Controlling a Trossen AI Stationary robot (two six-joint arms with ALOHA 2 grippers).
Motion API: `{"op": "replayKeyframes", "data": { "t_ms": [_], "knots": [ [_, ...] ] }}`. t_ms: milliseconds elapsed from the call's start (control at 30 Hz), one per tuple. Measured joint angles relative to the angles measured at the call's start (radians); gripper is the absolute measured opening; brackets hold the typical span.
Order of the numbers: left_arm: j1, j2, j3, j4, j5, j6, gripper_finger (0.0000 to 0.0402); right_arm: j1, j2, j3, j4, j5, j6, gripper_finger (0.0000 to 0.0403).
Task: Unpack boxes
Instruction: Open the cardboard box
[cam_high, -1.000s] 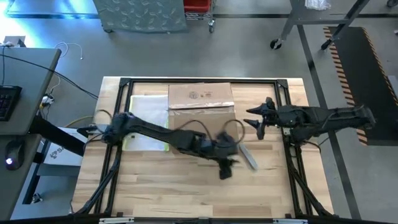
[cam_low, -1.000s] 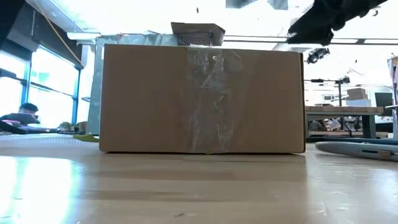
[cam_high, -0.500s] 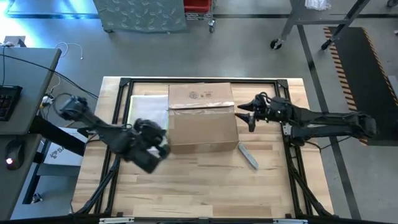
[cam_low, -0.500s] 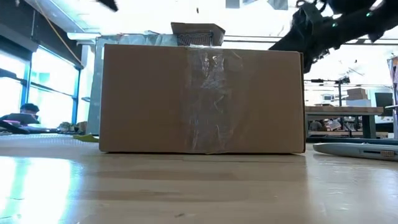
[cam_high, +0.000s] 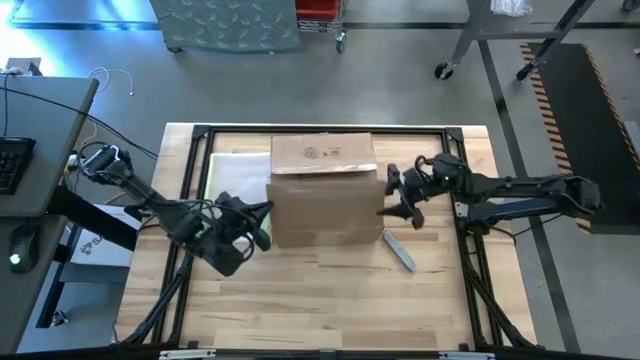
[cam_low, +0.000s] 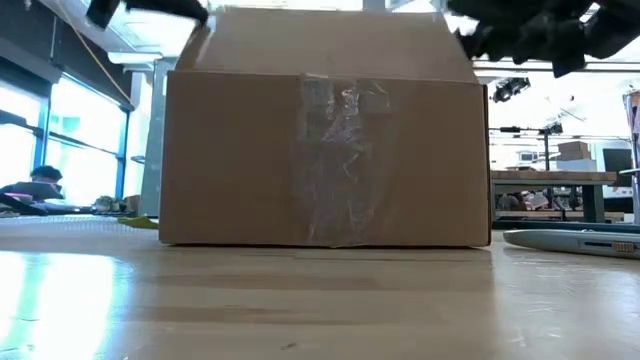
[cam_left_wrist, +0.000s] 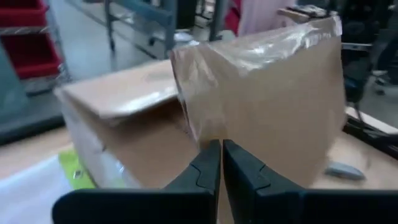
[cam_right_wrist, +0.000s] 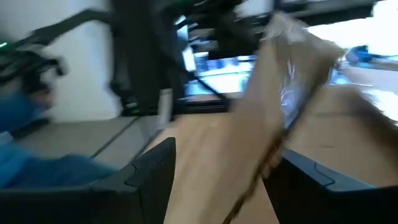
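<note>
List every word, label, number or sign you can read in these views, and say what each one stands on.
No text can be read.
The cardboard box bears small dark printed symbols on its back flap, too small to read.
The clear tape on its front is unprinted.

Work surface: light wooden table (cam_high: 300, 300) with a black metal frame (cam_high: 330, 130) along its edges. At table centre, toward twelve o'clock, stands a brown cardboard carton (cam_high: 325, 215). At its nine o'clock lies a flat clear sleeve with yellow edge (cam_high: 232, 185). At the carton's four o'clock lies a slim grey object (cam_high: 399, 251), flat on the wood.
</note>
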Motion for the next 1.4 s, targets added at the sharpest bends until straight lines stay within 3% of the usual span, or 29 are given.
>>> {"op": "replayKeyframes", "data": {
  "t_ms": [67, 233, 367, 467, 533, 633, 767, 1033, 1267, 1300, 1400],
  "knots": [
    [-0.011, -0.022, 0.031, 0.059, -0.007, 0.138, 0.0, 0.047, -0.001, 0.0, -0.011, -0.036, -0.023, 0.0208],
    [-0.009, -0.06, 0.072, 0.313, -0.153, 0.529, 0.0, 0.176, -0.001, 0.0, -0.094, -0.062, -0.063, 0.0208],
    [0.03, -0.073, 0.076, 0.564, -0.072, 0.866, 0.0, 0.26, 0.0, 0.0, -0.097, -0.046, -0.063, 0.0208],
    [0.067, -0.078, 0.078, 0.728, 0.086, 1.006, 0.0, 0.306, 0.0, 0.0, -0.112, 0.018, -0.059, 0.0208],
    [0.112, -0.075, 0.078, 0.751, 0.298, 0.986, 0.0, 0.321, 0.0, 0.0, -0.131, 0.043, -0.058, 0.0208],
    [0.183, -0.052, 0.078, 0.683, 0.588, 0.793, 0.0, 0.331, 0.018, 0.0, -0.165, 0.084, -0.029, 0.0208],
    [0.215, 0.029, 0.076, 0.544, 0.784, 0.607, 0.0, 0.332, 0.07, 0.0, -0.218, 0.147, -0.01, 0.0208],
    [0.164, 0.194, 0.076, 0.466, 0.803, 0.48, 0.0, 0.33, 0.082, 0.001, -0.27, 0.263, 0.025, 0.0208],
    [0.157, 0.315, 0.076, 0.415, 0.803, 0.447, 0.0, 0.33, -0.071, 0.0, -0.277, 0.275, 0.066, 0.0208],
    [0.161, 0.331, 0.076, 0.411, 0.802, 0.454, 0.0, 0.331, -0.092, 0.005, -0.264, 0.339, 0.055, 0.0208],
    [0.176, 0.382, 0.078, 0.386, 0.77, 0.488, 0.0, 0.324, -0.07, 0.058, -0.29, 0.664, -0.024, 0.0208]
  ]
}}
